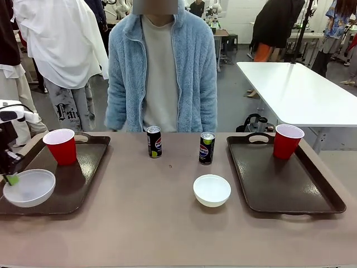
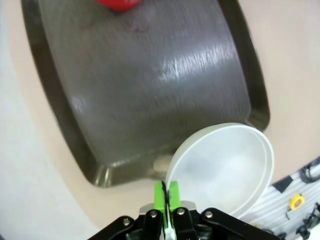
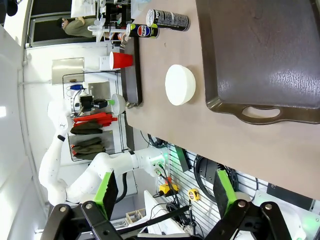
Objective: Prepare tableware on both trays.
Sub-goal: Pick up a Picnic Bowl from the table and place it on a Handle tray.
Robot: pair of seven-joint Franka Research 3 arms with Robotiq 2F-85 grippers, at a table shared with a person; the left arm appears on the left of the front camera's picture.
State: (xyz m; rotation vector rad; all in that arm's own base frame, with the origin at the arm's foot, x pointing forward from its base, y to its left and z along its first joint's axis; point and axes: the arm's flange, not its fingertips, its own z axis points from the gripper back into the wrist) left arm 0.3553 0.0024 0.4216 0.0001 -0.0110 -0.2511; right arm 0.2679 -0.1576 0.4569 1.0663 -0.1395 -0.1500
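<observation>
Closest to the lens, left wrist view: left gripper (image 2: 166, 192), green pads pinched together on the rim of a white bowl (image 2: 225, 170), shallow, round and glossy. Bowl overhanging a rounded corner of the left tray (image 2: 150, 90); contact between the two not resolvable. Edge of a red cup (image 2: 117, 4) at 12 o'clock of that picture.

Front view, table (image 1: 139, 229) read as a clock face with 12 o'clock at the person (image 1: 162, 72). Left tray at 9 o'clock, right tray (image 1: 290, 187) at 3 o'clock, both dark brown with raised rims and handle cutouts. Held bowl at 8 o'clock of the left tray. Red cup upright at 12 o'clock of the left tray, second red cup (image 1: 287, 141) likewise on the right tray. Two black cans (image 1: 154, 141) (image 1: 207, 148) upright toward 12 o'clock, apart, on bare tabletop between the trays. Second bowl (image 1: 212, 190) just right of centre, outside both trays.

Right wrist view: right gripper (image 3: 166, 187), fingers spread wide with nothing between them, near the table's 5 o'clock edge.

Surface: matte brownish-beige. Room: white table (image 1: 301, 89) at 2 o'clock beyond, grey floor; person in a pale blue fleece jacket at the far edge.
</observation>
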